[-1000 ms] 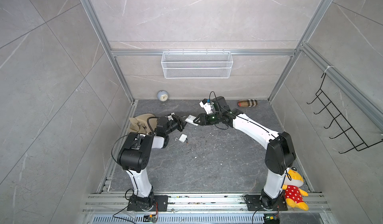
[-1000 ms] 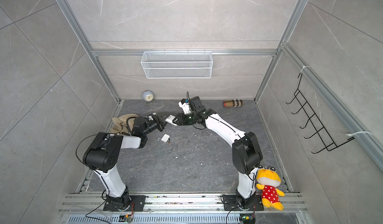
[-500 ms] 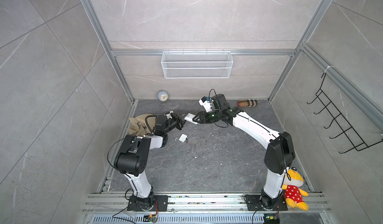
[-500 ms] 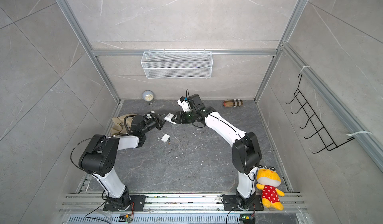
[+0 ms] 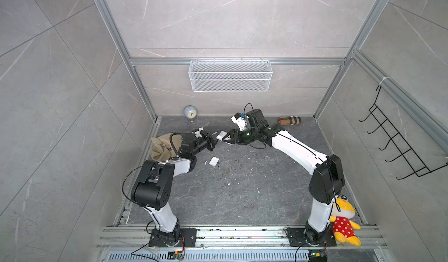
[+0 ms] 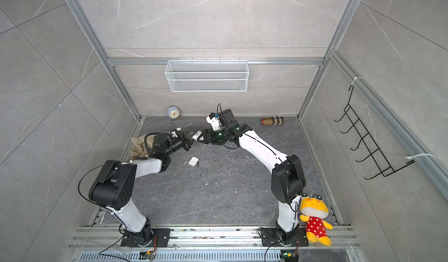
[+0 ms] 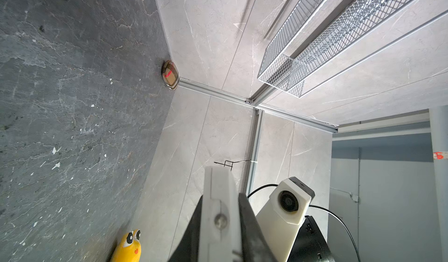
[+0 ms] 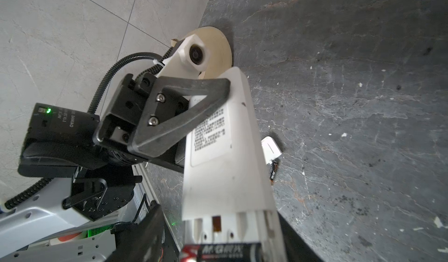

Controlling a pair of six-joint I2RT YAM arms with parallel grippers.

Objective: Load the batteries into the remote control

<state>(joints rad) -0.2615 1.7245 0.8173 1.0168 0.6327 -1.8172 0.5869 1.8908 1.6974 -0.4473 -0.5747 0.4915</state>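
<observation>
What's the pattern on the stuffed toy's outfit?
The outfit is red with white dots; clearest in a top view.

Both top views: overhead from front, whole floor (image 5: 242, 200). Wrist views: close, sideways, facing each other.

You get bright, even light and soft shadows in both top views, straight lines bowing toward the edges. Close to the right wrist lens, the battery (image 8: 221, 250) blurs.

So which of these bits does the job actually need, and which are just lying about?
Needed: remote control, held in the left fingers; first battery at its open end; second battery and back cover on the floor.
Lying about: clock, beige bag, checked case, plush toy, wire basket.
</observation>
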